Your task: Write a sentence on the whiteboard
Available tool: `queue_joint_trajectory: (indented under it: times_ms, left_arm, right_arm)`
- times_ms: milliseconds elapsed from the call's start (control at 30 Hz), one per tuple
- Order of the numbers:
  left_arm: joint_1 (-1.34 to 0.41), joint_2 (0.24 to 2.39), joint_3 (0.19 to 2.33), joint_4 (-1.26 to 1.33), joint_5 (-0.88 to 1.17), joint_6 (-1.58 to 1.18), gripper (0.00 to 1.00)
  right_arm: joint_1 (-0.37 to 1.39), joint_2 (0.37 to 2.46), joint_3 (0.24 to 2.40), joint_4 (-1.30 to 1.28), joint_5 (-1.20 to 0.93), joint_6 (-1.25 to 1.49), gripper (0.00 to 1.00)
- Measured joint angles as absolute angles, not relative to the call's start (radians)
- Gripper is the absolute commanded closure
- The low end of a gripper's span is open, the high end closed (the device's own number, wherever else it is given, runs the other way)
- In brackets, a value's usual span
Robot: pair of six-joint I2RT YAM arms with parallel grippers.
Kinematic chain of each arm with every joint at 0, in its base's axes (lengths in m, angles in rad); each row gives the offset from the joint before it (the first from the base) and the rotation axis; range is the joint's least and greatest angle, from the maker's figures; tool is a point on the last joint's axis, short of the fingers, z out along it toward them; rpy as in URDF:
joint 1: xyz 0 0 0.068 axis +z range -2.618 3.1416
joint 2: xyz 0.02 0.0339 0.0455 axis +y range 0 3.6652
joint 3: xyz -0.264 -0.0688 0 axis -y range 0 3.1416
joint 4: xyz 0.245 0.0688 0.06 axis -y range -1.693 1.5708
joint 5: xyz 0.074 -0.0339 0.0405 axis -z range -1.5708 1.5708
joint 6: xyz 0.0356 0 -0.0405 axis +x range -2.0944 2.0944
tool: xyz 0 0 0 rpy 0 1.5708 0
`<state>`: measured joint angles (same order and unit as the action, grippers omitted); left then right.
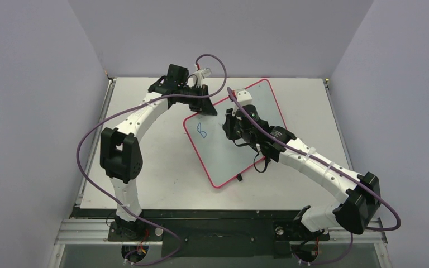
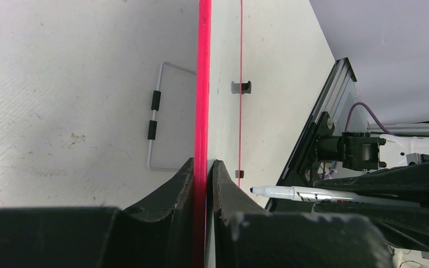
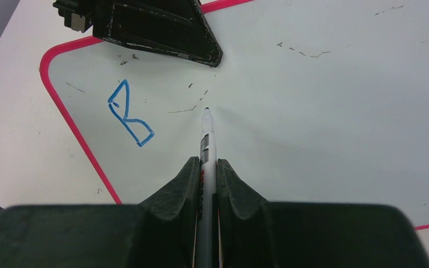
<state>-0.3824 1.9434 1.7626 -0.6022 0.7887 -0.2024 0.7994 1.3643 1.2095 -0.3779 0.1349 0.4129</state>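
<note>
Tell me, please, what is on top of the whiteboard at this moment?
On the whiteboard: a blue letter B and faint dark smudges. The marker, pinched in the right fingers, points at it; the left fingers clamp its rim. Anything beneath those fingers is covered.

Three plain lavender-grey walls box the scene in: the left wall, the back wall and the right wall. They close round a pale off-white surface, which has a thin metal rail along its side. An aluminium frame and a black plate run along the near edge. Up close the surface shows faint scuffs and specks. The light is soft and even, with weak shadows.
</note>
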Motion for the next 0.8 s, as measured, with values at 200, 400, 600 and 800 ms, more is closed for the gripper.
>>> queue_joint_trajectory:
  times_ms: [200,400,600,800]
  left_arm:
    - [-0.387,1.943,1.768,-0.602,0.778,-0.207,1.00]
    - [-0.387,1.913,1.716,-0.563,0.772,-0.224,1.00]
    - [-0.386,1.880,1.652,-0.506,0.775,-0.224,1.00]
    - [-0.383,1.873,1.627,-0.467,0.796,-0.212,1.00]
  right_arm:
    - [0.798,1.364,1.209,-0.356,0.113,0.388,1.00]
    - [0.798,1.364,1.209,-0.343,0.087,0.365,1.00]
    - [0.798,1.365,1.209,-0.331,0.041,0.351,1.00]
    - [0.801,1.372,1.210,-0.300,-0.020,0.348,1.00]
